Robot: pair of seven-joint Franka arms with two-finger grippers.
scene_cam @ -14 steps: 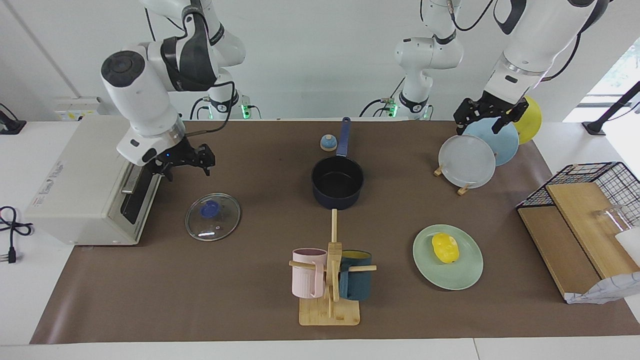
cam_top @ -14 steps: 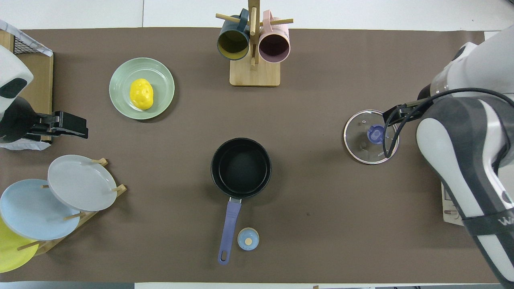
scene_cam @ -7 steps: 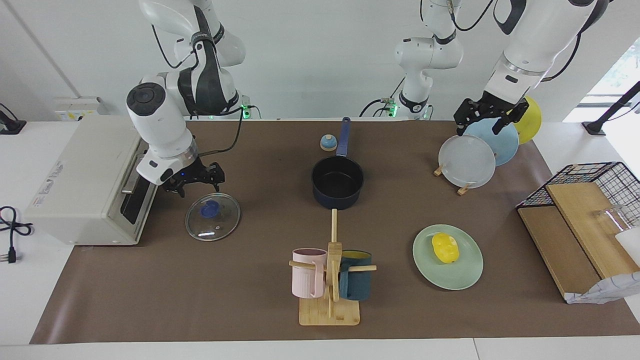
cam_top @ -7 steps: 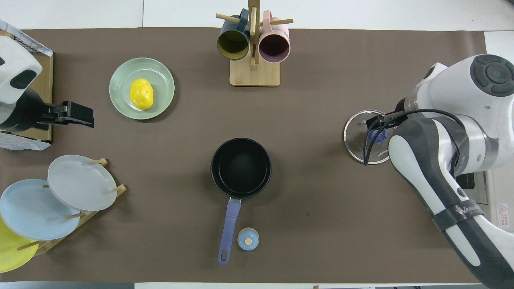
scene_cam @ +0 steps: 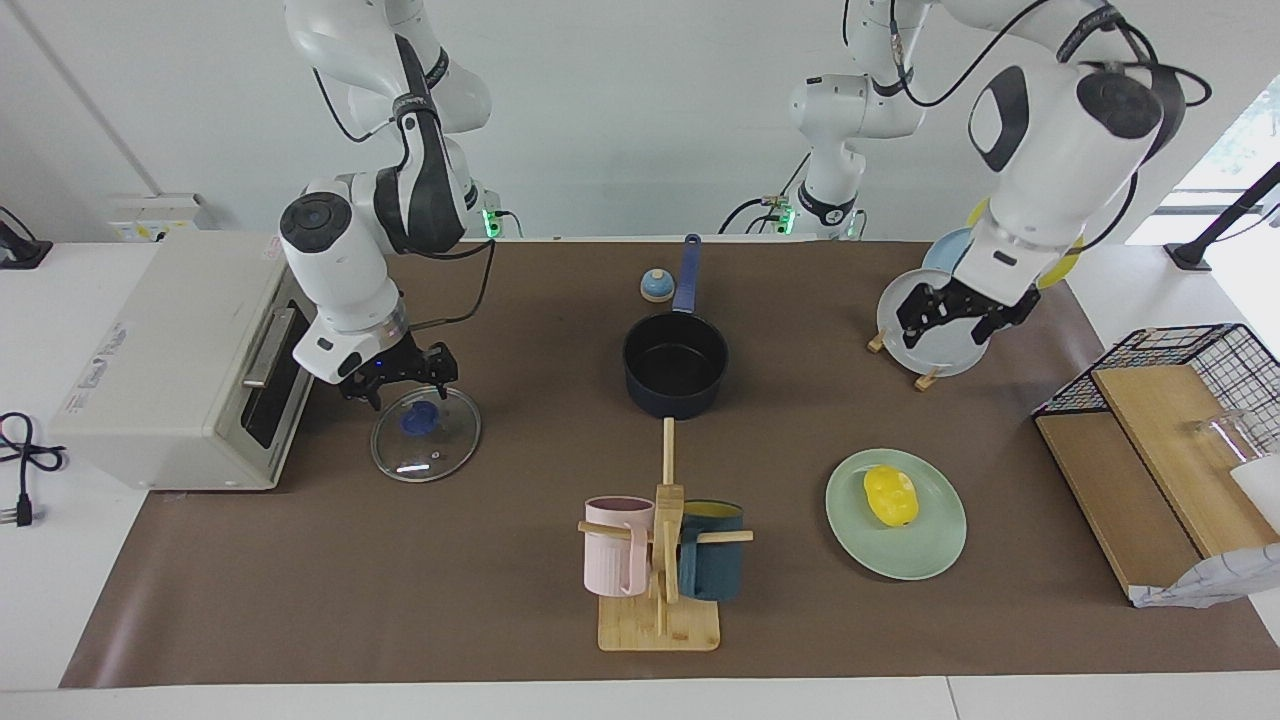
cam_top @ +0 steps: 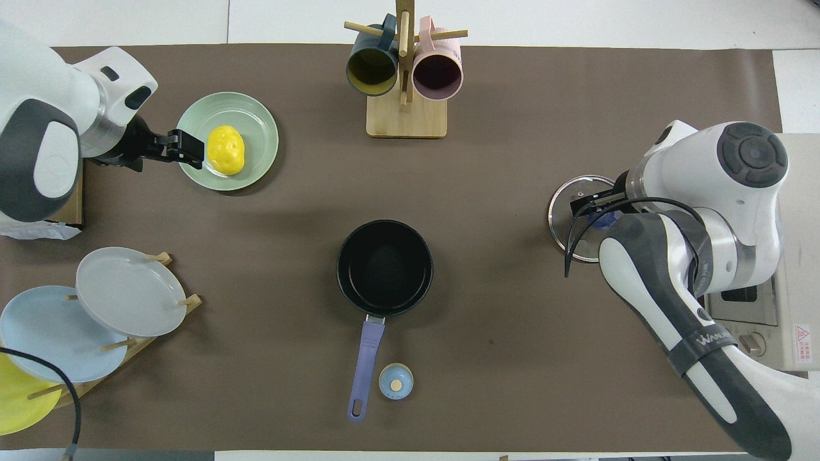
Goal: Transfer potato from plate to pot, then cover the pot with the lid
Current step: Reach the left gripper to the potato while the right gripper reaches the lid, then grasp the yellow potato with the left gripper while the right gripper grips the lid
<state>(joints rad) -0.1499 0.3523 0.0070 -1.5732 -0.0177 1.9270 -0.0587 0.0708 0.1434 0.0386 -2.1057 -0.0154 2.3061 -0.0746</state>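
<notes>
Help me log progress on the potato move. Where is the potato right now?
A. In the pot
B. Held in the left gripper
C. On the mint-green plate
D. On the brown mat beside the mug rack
C: the potato lies on the plate, the pot is empty, and the open left gripper holds nothing.

potato point(scene_cam: 890, 495) on plate point(scene_cam: 925, 555), lid point(scene_cam: 440, 450) beside pot point(scene_cam: 675, 365)

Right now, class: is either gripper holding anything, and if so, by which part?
Nothing is held. The left gripper hangs open near the potato; the right gripper is open just above the lid.
</notes>
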